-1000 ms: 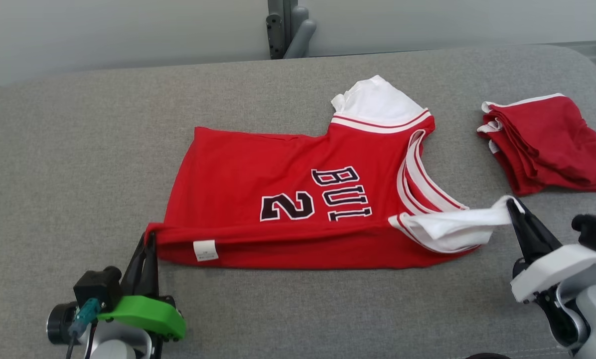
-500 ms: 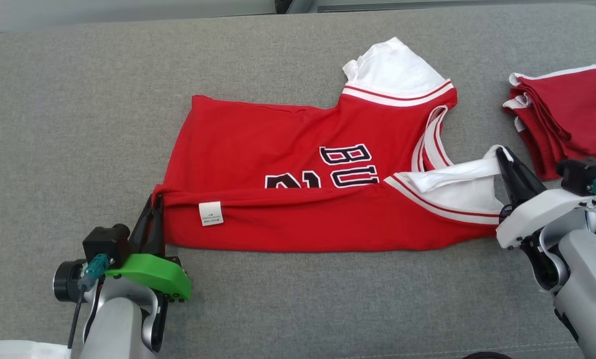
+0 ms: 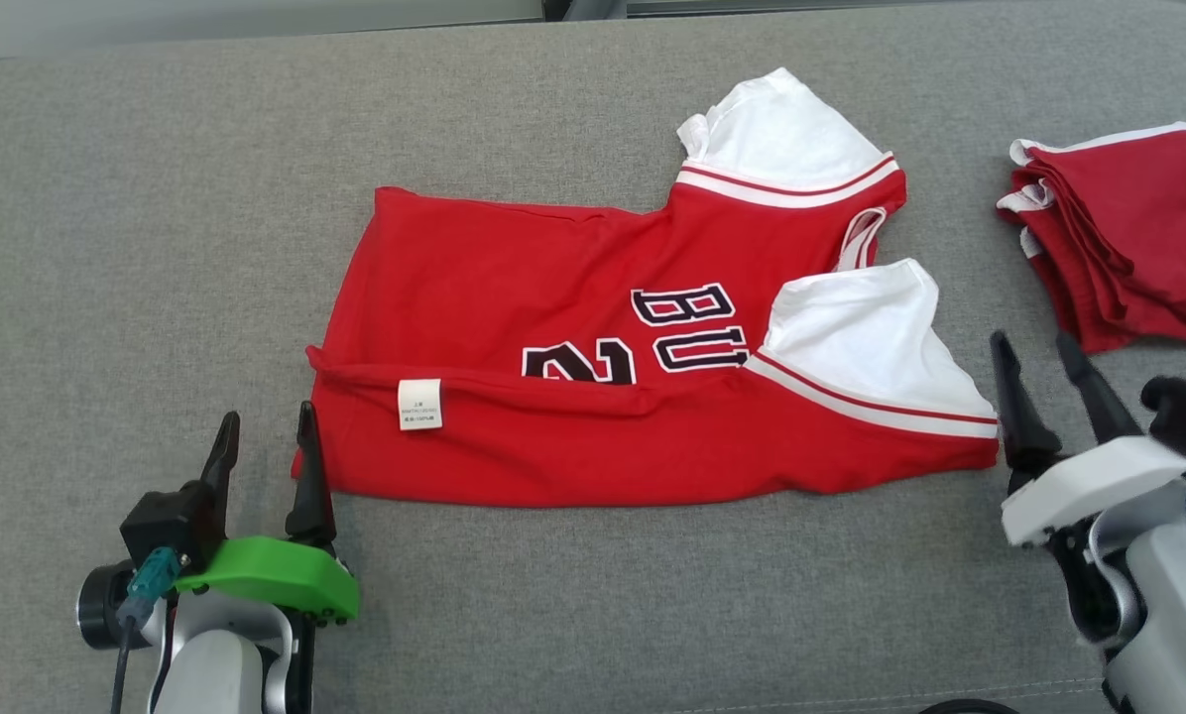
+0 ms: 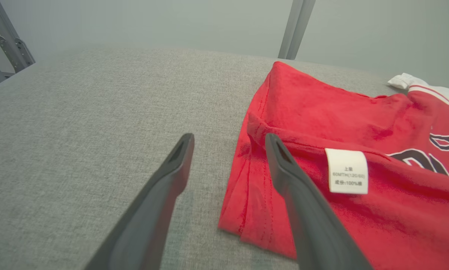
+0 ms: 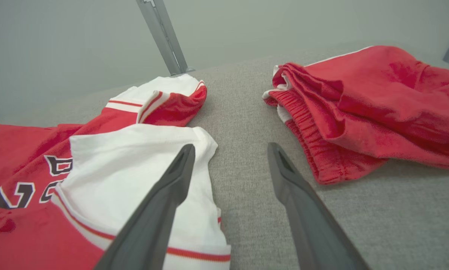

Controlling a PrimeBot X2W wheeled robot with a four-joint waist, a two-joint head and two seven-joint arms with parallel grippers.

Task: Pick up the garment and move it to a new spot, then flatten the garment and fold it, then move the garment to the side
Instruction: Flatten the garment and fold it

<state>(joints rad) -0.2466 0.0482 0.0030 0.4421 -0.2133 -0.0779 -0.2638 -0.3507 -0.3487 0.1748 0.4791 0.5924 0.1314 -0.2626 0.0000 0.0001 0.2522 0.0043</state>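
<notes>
Left gripper point(image 3: 267, 415) and right gripper point(image 3: 1030, 339), both open, flank the garment point(image 3: 593, 397), which lies lengthwise along the bench's point(image 3: 157, 198) near edge.

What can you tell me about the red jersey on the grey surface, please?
The red jersey looks like soft knit cloth, with white sleeves, striped trim and black print reading BU and 2. It lies flat on the grey fabric surface, its near edge folded over the front, hiding part of the print and showing a white care label. The open left gripper stands at its hem corner, the open right gripper beside the near sleeve; neither grips it.
</notes>
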